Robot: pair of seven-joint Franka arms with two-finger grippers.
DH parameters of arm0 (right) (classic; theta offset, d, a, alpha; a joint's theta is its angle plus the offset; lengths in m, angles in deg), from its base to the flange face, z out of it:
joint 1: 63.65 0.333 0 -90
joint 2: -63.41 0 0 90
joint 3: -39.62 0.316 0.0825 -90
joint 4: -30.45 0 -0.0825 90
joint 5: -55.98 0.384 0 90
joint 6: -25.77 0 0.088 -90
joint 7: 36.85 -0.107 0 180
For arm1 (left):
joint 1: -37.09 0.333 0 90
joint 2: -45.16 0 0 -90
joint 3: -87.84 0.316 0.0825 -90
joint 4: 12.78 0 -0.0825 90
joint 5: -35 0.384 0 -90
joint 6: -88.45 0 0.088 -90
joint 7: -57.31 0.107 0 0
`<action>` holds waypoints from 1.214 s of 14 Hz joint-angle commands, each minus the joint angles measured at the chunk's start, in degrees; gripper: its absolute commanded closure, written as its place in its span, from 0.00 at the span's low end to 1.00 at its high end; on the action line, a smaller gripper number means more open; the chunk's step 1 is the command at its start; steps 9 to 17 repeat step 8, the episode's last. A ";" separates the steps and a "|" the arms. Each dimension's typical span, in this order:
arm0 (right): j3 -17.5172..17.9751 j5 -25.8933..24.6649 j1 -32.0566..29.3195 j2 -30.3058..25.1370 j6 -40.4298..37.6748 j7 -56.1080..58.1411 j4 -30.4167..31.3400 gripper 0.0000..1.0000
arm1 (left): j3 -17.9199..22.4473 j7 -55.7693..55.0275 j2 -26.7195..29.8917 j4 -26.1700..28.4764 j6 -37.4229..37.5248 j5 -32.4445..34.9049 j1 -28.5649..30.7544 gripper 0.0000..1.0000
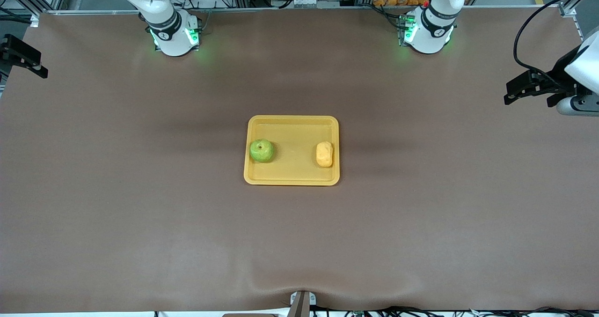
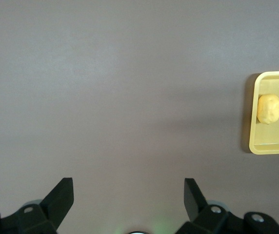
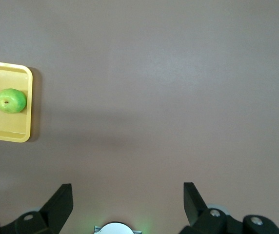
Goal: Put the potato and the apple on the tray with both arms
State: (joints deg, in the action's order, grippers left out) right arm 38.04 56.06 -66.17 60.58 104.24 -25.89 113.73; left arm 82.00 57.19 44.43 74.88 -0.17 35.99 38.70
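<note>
Wide brown desk, bare cloth on every side of the yellow-orange tray at its middle; plenty of open room between tray and each desk edge. Slight ripple in the cloth at the edge nearest the front camera.

Green apple on the tray, close against the rim at the right arm's end, stem dimple up. Yellow-orange potato also on the tray, close to the rim at the left arm's end. Well apart from each other, bare tray floor between. Neither touched by anything.

Left arm swung out over its own end of the desk, hand pointing straight down, left hand up over the cloth near that edge, far from the tray. In the left wrist view, left hand released, fingers spread wide, nothing between them; potato and tray corner off at the margin.

Right hand barely in the front view at the right arm's end of the desk, probably raised over the cloth, though mostly cut off there. In the right wrist view, right hand released too, fingers wide apart, empty; apple and tray far off.
</note>
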 commanded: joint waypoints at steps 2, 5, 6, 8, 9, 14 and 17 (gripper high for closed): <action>-0.44 -0.43 0.32 0.36 -0.51 0.91 -1.10 0.00 | -0.23 -0.06 0.47 -0.21 0.63 -0.99 0.49 0.00; -0.53 -0.70 0.76 0.36 -0.51 1.17 -0.92 0.00 | -0.23 0.12 0.56 -0.04 0.63 -0.99 0.49 0.00; -0.53 -0.78 1.46 0.28 -0.59 1.00 -0.92 0.00 | -0.23 0.12 0.56 -0.12 0.63 -0.99 0.49 0.00; -1.05 -0.52 1.12 0.36 -0.68 0.74 -0.83 0.00 | -0.23 0.12 0.47 -0.13 0.63 -0.99 0.49 0.00; -1.05 -0.52 1.12 0.36 -0.68 0.74 -0.83 0.00 | -0.23 0.12 0.47 -0.13 0.63 -0.99 0.49 0.00; -1.05 -0.52 1.12 0.36 -0.68 0.74 -0.83 0.00 | -0.23 0.12 0.47 -0.13 0.63 -0.99 0.49 0.00; -1.05 -0.52 1.12 0.36 -0.68 0.74 -0.83 0.00 | -0.23 0.12 0.47 -0.13 0.63 -0.99 0.49 0.00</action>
